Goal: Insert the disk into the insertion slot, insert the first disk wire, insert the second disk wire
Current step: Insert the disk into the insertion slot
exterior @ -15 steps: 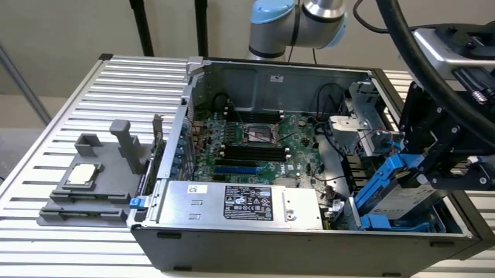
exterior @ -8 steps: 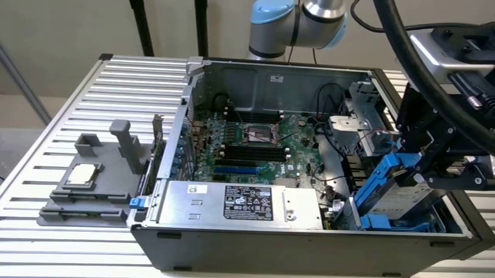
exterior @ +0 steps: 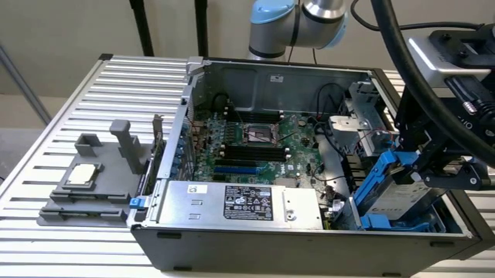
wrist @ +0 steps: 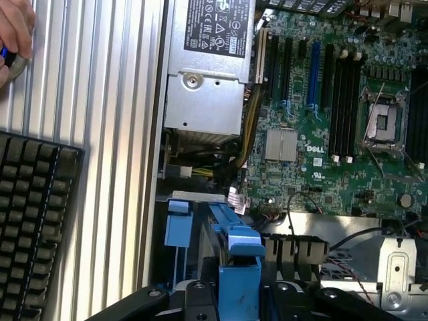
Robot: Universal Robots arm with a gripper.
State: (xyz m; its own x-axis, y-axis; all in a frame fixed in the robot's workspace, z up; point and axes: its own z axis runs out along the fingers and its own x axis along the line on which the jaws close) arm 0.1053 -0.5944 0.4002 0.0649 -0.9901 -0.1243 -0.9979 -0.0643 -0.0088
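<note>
The disk (exterior: 404, 196), a silver-grey drive with a white label in a bright blue carrier, hangs tilted over the case's corner at the exterior view's lower right. My black gripper (exterior: 415, 171) is shut on its upper end. Just below the disk lies the insertion slot (exterior: 430, 222), a grey-blue bay, and the disk's lower end reaches into its mouth. In the wrist view the blue carrier of the disk (wrist: 239, 264) sits between my gripper's (wrist: 238, 297) two black fingers (wrist: 190, 297). The disk wires cannot be told apart among the cables.
Inside the open case are the silver power-supply box (exterior: 240, 202) (wrist: 204, 80) and the green motherboard (exterior: 255, 145) (wrist: 334, 120). A grey fixture (exterior: 93, 185) stands on the ribbed table. A keyboard (wrist: 33, 227) and a person's hand (wrist: 13, 30) are beside the case.
</note>
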